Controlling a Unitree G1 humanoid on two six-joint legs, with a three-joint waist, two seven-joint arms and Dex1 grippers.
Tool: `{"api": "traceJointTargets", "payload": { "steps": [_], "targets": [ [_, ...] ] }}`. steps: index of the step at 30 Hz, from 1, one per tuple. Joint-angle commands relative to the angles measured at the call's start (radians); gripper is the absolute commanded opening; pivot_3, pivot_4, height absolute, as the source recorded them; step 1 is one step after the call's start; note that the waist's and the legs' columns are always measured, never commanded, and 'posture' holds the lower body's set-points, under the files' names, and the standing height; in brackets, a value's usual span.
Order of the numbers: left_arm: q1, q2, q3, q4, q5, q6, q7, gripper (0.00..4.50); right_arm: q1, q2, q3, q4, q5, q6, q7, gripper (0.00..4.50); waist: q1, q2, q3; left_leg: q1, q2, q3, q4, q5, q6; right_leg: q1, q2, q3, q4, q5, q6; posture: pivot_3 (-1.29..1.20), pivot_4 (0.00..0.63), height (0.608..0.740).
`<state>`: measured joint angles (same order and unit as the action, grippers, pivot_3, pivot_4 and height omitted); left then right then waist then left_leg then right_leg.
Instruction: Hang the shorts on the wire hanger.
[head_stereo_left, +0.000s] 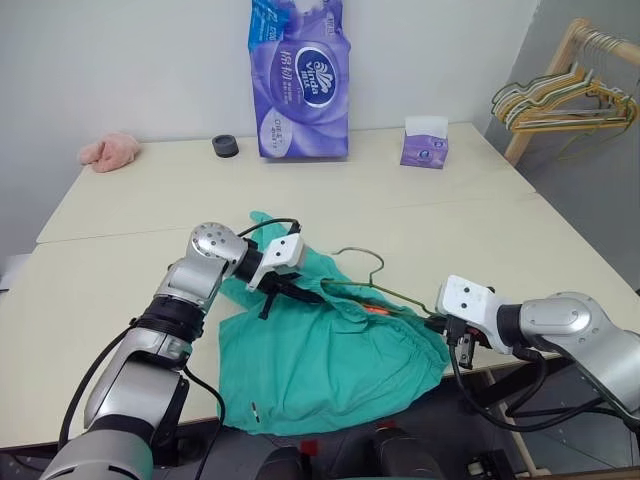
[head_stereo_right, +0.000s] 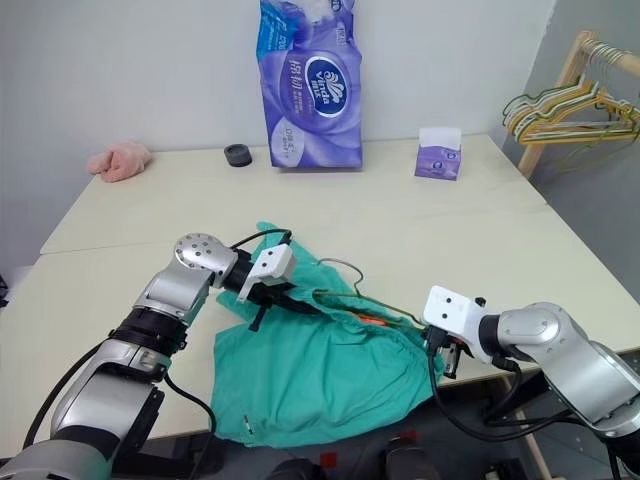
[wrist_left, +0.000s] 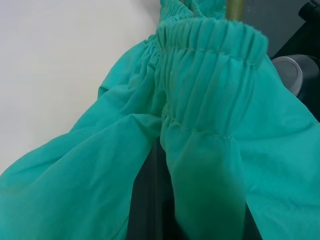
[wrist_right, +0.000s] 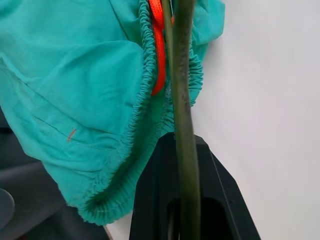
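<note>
Centrally, low in the frame, the soft teal shorts (head_stereo_left: 320, 365) are spread in folds over the smooth pale desk (head_stereo_left: 130, 215), draping past its near edge. The gathered, ribbed waistband is clenched by the left end effector (head_stereo_left: 290, 290). The thin olive wire hanger (head_stereo_left: 372, 283), threaded through the waistband, is gripped by the right end effector (wrist_right: 186, 200) beside an orange drawstring (wrist_right: 158, 47).

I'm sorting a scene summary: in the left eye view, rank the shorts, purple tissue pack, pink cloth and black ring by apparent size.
1. shorts, nearest the camera
2. purple tissue pack
3. pink cloth
4. black ring
</note>
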<state>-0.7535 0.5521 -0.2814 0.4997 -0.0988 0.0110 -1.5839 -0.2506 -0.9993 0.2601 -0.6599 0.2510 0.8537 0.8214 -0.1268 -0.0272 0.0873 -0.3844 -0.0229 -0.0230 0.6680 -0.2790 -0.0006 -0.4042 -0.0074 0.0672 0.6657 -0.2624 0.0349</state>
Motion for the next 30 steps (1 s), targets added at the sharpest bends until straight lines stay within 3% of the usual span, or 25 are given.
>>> {"api": "traceJointTargets", "payload": {
  "steps": [1,7,14,17,21,27,30],
  "targets": [
    [-0.002,-0.013,-0.004,-0.043,-0.004,-0.009,0.012,0.0,-0.015,-0.001,-0.008,-0.034,-0.014,-0.1,0.035,0.25,-0.002,0.0,0.0,0.0,0.0,0.0,0.0,0.0,0.0,0.0,0.0,0.0,0.0,0.0,0.0,-0.2,0.057,0.74],
    [0.003,-0.009,-0.005,-0.046,0.001,-0.013,0.015,0.0,0.029,-0.115,-0.066,0.018,-0.06,-0.216,0.127,2.0,-0.009,0.0,0.0,0.0,0.0,0.0,0.001,0.0,0.0,0.0,0.0,0.0,0.0,0.0,0.0,-0.2,0.057,0.74],
    [0.003,-0.001,-0.004,-0.042,0.004,-0.019,0.021,0.0,0.251,-0.183,-0.322,0.115,-0.025,-0.249,0.157,4.4,-0.011,0.0,0.0,0.0,0.0,0.0,0.001,0.0,0.0,0.001,0.0,-0.001,0.0,0.0,0.0,-0.2,0.059,0.74],
    [0.006,0.004,-0.006,-0.043,0.005,-0.021,0.022,0.0,0.395,-0.122,-0.465,0.148,0.005,-0.243,0.15,4.4,-0.01,-0.001,0.0,0.0,0.0,0.0,0.002,0.0,0.0,0.001,0.0,0.0,0.001,0.0,0.0,-0.2,0.064,0.74],
    [0.002,0.01,-0.004,-0.036,0.006,-0.021,0.022,0.0,0.5,0.11,-0.586,0.045,0.162,-0.116,0.047,4.4,-0.008,-0.001,0.0,0.0,0.0,-0.001,0.002,0.0,0.0,0.002,0.001,-0.001,0.001,0.0,0.0,-0.19,0.07,0.74],
    [-0.005,0.018,0.0,-0.026,0.007,-0.024,0.024,0.0,0.576,0.387,-0.55,-0.107,0.275,0.042,-0.158,4.4,-0.011,0.0,-0.001,0.001,0.0,0.0,0.004,0.0,0.0,0.001,0.001,0.001,0.009,-0.002,0.004,-0.19,0.077,0.74],
    [-0.006,0.019,-0.001,-0.024,0.008,-0.025,0.026,0.0,0.598,0.448,-0.503,-0.134,0.273,0.064,-0.232,4.4,-0.01,-0.007,-0.001,0.001,0.0,-0.001,0.005,0.0,0.0,0.0,0.001,0.0,0.008,-0.002,0.004,-0.19,0.077,0.74]
  ]
}}
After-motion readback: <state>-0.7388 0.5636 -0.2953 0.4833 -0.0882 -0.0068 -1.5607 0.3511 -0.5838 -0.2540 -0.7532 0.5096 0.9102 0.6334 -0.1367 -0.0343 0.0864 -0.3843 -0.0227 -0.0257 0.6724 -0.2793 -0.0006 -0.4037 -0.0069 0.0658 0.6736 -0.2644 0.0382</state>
